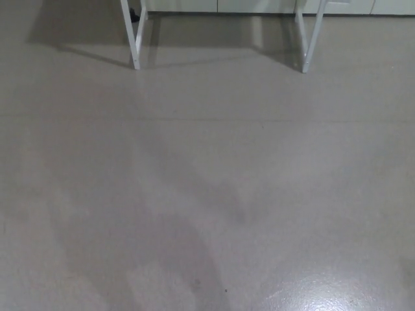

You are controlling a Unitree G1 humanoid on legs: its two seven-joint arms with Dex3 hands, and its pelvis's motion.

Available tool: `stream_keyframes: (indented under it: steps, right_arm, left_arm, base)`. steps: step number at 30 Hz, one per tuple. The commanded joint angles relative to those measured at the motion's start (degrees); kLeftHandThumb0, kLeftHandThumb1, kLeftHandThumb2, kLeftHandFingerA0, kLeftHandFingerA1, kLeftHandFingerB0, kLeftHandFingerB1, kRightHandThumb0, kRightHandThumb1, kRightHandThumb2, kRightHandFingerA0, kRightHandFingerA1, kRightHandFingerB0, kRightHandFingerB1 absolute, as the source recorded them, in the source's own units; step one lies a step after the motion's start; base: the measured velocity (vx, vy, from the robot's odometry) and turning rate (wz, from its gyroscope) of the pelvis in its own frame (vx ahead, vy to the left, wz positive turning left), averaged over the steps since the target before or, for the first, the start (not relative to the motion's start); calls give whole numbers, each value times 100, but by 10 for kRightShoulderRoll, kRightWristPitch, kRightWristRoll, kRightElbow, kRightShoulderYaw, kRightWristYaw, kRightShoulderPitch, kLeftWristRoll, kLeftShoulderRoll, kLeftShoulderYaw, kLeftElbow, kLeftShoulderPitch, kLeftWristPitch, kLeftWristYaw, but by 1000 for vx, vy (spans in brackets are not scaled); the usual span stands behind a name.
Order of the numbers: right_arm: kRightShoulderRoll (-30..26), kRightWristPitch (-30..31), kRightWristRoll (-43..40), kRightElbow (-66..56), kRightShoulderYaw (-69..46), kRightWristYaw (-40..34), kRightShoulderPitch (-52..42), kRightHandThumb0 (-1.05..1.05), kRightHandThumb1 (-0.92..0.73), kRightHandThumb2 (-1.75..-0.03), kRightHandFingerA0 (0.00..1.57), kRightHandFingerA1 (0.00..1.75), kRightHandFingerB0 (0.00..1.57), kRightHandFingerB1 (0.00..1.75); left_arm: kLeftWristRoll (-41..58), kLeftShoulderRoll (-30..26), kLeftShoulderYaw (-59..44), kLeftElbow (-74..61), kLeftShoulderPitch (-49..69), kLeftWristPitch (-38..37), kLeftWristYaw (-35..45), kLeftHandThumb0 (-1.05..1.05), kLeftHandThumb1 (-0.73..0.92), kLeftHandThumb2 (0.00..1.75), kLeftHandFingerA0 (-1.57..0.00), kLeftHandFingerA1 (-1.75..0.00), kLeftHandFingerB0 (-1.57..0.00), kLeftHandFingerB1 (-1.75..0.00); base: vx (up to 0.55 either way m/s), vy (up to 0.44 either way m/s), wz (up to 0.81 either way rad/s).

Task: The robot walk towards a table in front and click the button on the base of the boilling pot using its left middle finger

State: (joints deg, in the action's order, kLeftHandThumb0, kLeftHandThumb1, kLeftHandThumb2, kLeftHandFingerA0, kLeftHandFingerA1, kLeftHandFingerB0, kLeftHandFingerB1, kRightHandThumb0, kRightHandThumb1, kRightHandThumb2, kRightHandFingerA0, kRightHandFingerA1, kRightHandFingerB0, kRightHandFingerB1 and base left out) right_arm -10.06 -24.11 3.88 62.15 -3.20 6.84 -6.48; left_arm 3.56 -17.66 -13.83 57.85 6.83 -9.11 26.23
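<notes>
Ahead, at the top edge, we see only the white metal legs of the table [135,35] on bare grey floor [207,194]. Neither robot hand shows, so grip state unknown. Pot and button lie out of view; approach unfinished.

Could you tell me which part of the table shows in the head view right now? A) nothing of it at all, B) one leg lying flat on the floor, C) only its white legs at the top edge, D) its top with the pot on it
C: only two white legs stand upright on the floor at the top edge; no tabletop or pot shows.
</notes>
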Motion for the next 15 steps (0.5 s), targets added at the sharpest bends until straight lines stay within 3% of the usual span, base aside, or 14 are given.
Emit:
stream_keyframes:
  steps: [1,3,4,5,10,11,12,13,14,15]
  right_arm:
    - [-3,-32,6,15,5,-8,-16,-33,-55,-57,56,41,44,37]
    - [-2,-34,9,19,8,-11,-20,-32,-55,-57,56,41,43,37]
    - [-2,-35,11,21,9,-13,-22,-41,-45,-72,50,51,38,47]
    - [-2,-39,11,24,10,-13,-26,-32,-55,-57,57,41,43,37]
    - [-3,-47,12,34,12,-14,-37,-32,-56,-57,56,42,43,37]
    - [-4,-48,15,36,15,-17,-40,-40,-46,-72,51,51,38,47]
    - [-3,-49,17,38,16,-21,-41,-40,-44,-74,51,53,37,48]
    - [-3,-50,17,39,17,-23,-41,-40,-44,-74,51,53,37,48]
    - [-4,-49,18,39,19,-23,-41,-32,-55,-57,57,41,42,37]
    - [-3,-47,18,40,20,-24,-41,-31,-55,-57,57,41,42,38]
  left_arm:
    - [4,-11,4,3,20,-32,9,-25,47,61,-48,-47,-40,-38]
    - [4,-11,6,6,25,-33,7,-24,47,60,-49,-47,-41,-38]
    - [2,-11,7,10,26,-36,4,-26,46,61,-49,-47,-41,-39]
    - [-1,-10,9,15,28,-41,0,-27,45,61,-50,-48,-41,-39]
    - [-6,-14,19,32,37,-57,0,-27,45,61,-50,-48,-40,-39]
    - [-16,-15,27,39,38,-66,-11,-29,45,61,-53,-48,-40,-39]
    - [-20,-16,31,44,37,-71,-16,-30,43,61,-55,-49,-40,-39]
    - [-19,-17,33,48,36,-73,-17,-30,43,61,-55,-49,-40,-39]
    - [-25,-18,39,50,36,-79,-26,-34,42,63,-57,-50,-39,-40]
    - [-28,-19,43,55,35,-84,-30,-34,41,63,-57,-50,-39,-40]
  base:
    - [-16,1,-20]
    - [108,3,19]
    - [-8,9,18]
    - [-26,14,37]
    - [-11,33,6]
    - [67,119,-1]
    - [13,166,-11]
    - [104,203,-23]
    - [158,270,-40]
    - [222,398,-28]
